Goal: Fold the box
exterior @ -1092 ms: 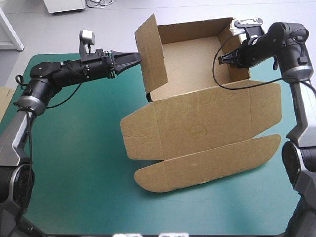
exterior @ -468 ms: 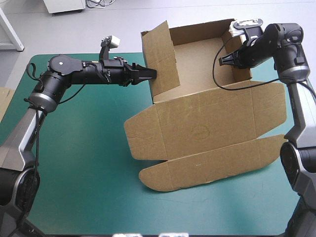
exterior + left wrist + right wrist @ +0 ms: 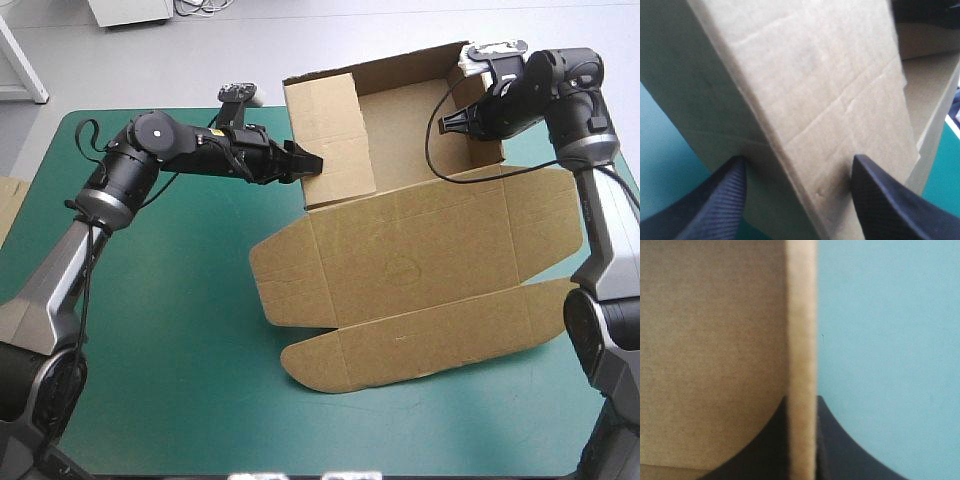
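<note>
Working the side walls of the box point(image 3: 410, 230), by my read. It sits on the teal-green worktop point(image 3: 160, 330), right of centre toward the far edge. Far half is stood up as an open tray, lid point(image 3: 430, 290) flat toward the near edge. Tray holds nothing that I can see.

Left gripper point(image 3: 310, 163): jaws wide, black fingers point(image 3: 715, 200) either side of the left flap point(image 3: 330, 130), tips against the board, not clamped. That flap stands turned in toward the tray, not tucked.

Right gripper point(image 3: 458, 120): jaws nearly closed, pinching the edge of the right wall point(image 3: 802, 330), board between them.

Handling, as a judgement: light corrugated sheet, stiff across the panels, floppy at the scored creases. Likely to slide on the cover if pushed from one side only, so the right-hand pinch looks like the anchor. Take hold at panel edges near a crease, not mid-panel, and push flaps flat-on with the finger faces. Over-squeezing would dent the board. Forcing it off a score line would kink it.
</note>
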Tool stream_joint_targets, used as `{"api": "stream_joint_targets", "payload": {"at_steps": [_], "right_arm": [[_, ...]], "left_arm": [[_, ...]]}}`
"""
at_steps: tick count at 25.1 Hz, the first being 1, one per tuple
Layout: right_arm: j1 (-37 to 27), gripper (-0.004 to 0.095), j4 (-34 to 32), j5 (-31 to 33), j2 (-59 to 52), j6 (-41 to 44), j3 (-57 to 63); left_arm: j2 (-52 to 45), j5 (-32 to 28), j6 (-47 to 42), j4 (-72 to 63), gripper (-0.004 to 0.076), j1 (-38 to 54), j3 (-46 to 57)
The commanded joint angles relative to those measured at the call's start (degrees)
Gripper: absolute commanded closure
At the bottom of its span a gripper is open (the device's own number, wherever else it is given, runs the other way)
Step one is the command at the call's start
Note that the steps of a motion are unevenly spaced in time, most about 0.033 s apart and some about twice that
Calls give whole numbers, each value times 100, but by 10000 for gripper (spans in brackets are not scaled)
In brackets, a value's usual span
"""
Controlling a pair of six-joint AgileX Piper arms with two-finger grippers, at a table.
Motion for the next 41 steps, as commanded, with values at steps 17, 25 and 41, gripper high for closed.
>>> {"api": "stream_joint_targets", "payload": {"at_steps": [17, 25, 41], "right_arm": [[306, 907, 210, 29, -343, 338, 1082], [306, 907, 225, 25, -329, 769, 1082], [677, 906, 173, 32, 58, 1351, 1093]], "left_arm": [[1045, 1076, -2125, 3163, 283, -772, -1479], [1302, 1434, -2394, 3185, 291, -772, -1509], [1326, 1075, -2536, 3547, 734, -784, -1509]]}}
